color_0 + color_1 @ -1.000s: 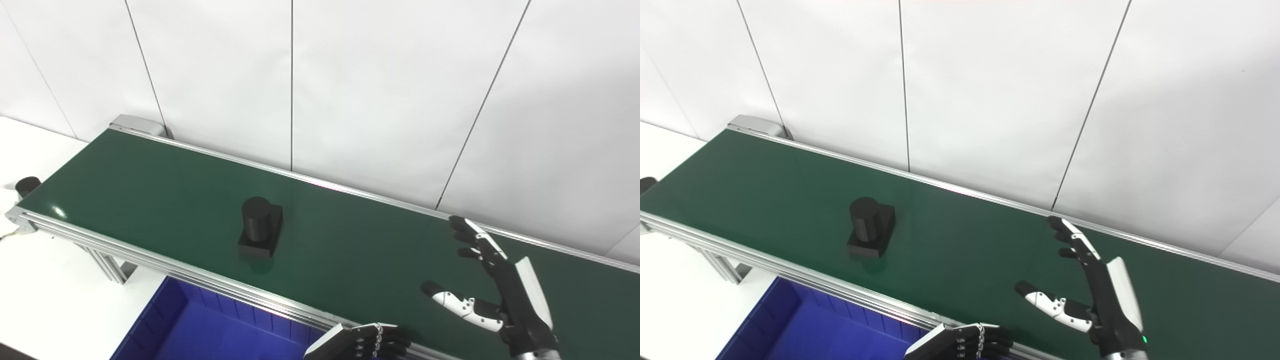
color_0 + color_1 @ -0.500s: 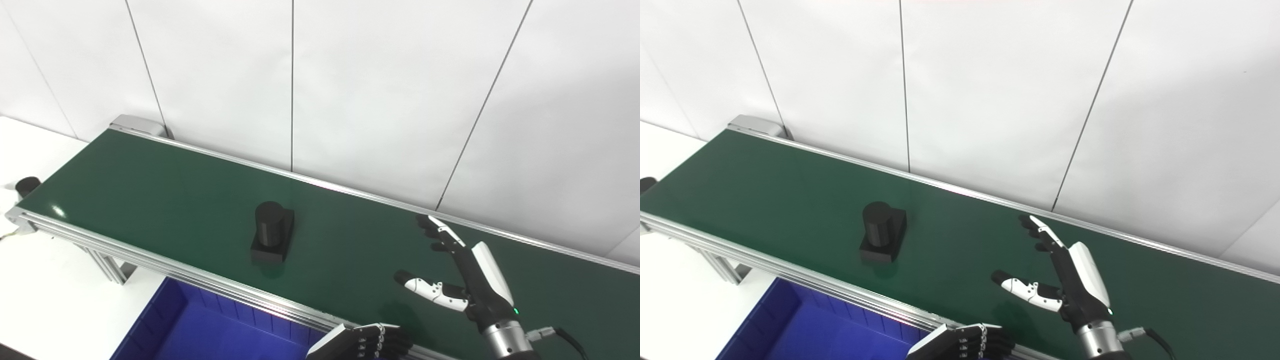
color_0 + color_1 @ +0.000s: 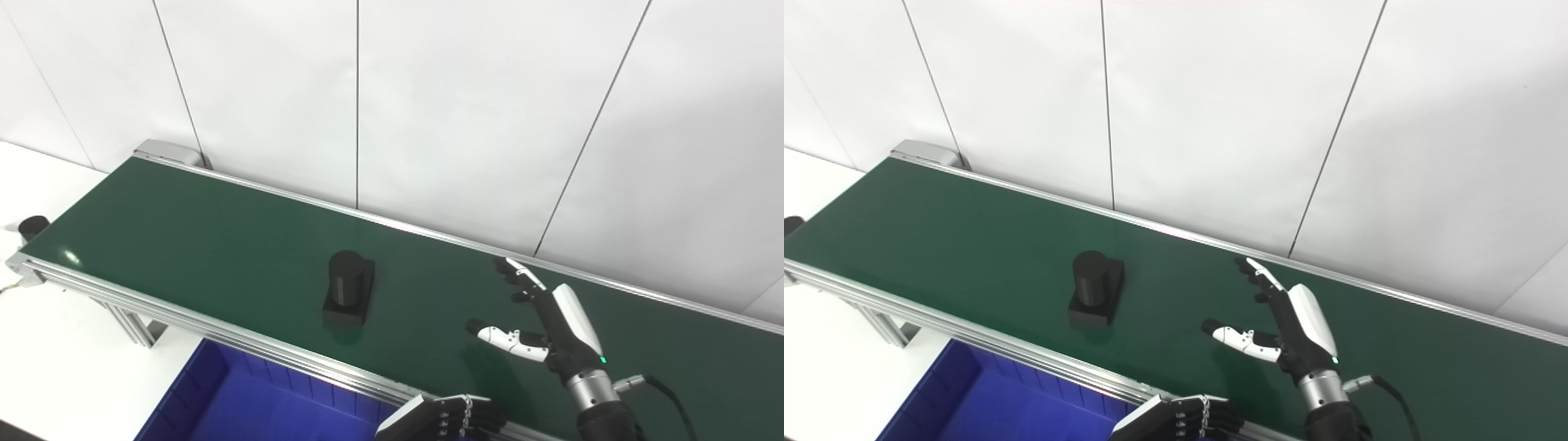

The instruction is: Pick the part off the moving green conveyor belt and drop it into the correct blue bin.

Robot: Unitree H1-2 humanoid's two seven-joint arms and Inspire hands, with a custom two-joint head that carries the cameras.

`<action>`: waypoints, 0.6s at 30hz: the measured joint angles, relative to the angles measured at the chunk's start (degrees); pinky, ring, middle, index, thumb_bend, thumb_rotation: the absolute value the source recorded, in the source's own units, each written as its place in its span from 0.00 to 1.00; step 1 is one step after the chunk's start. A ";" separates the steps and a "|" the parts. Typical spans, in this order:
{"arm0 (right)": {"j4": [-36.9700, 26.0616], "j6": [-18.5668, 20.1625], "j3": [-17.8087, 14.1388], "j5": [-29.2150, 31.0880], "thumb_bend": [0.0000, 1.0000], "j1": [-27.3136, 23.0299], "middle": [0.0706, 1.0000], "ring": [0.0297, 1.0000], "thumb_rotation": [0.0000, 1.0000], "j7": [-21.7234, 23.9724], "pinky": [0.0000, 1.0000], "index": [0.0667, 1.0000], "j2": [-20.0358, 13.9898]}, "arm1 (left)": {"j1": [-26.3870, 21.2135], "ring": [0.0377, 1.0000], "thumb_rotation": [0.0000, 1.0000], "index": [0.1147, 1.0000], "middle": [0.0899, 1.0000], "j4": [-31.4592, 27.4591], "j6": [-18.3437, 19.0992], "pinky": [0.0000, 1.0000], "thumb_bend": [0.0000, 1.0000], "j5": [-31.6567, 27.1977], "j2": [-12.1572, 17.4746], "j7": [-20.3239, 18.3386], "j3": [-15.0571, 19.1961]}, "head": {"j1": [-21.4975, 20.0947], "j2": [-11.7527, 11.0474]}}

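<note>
In the left eye view, the black part (image 3: 348, 286) stands on the green belt (image 3: 184, 233), a round post on a flat square base, near the middle of the belt. The right hand (image 3: 539, 324) hangs over the belt at about 3 o'clock from the part, well apart from it, with its fingers (image 3: 511, 272) spread wide and its thumb (image 3: 499, 335) sticking out toward the part; it holds nothing. The left hand (image 3: 456, 419) sits low at the bottom edge, at about 5 o'clock from the part, with its fingers curled in and nothing in it. The blue bin (image 3: 263, 404) is just below the belt's near rail, at about 7 o'clock from the part. In the right eye view, the part (image 3: 1095, 288) is upright on the belt, and the right hand (image 3: 1277, 321) is open at its 3 o'clock with bare belt between them. The belt is said to be moving, so the hand could close too early or too late and grab only air. It might also bump the tall post and tip the part over. If the grip is weak, the part could slip out and miss the bin (image 3: 986, 404). Only one bin shows here, so I cannot tell if it is the right one.
</note>
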 measured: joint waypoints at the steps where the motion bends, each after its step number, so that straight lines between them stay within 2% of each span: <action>1: 0.25 -0.01 0.05 -0.20 0.68 -0.14 0.87 0.86 0.48 -0.07 0.75 0.88 0.05 | -0.01 0.79 0.28 0.75 0.78 0.00 0.00 0.80 1.00 -0.01 0.05 -0.14 0.02 | -0.09 0.00; 13: 3.85 -0.10 2.83 -2.26 0.71 -2.46 0.88 0.88 0.54 -1.20 0.80 0.89 0.31 | 0.00 0.79 0.28 0.75 0.77 -0.13 0.00 0.80 1.00 -0.03 0.49 -0.91 0.03 | -0.09 0.00; 18: 6.64 -0.10 4.25 -3.02 0.73 -4.32 0.88 0.86 0.57 -1.17 0.78 0.89 0.73 | 0.02 0.79 0.28 0.74 0.76 -0.23 0.00 0.80 1.00 -0.29 0.61 -1.52 0.00 | -0.09 0.09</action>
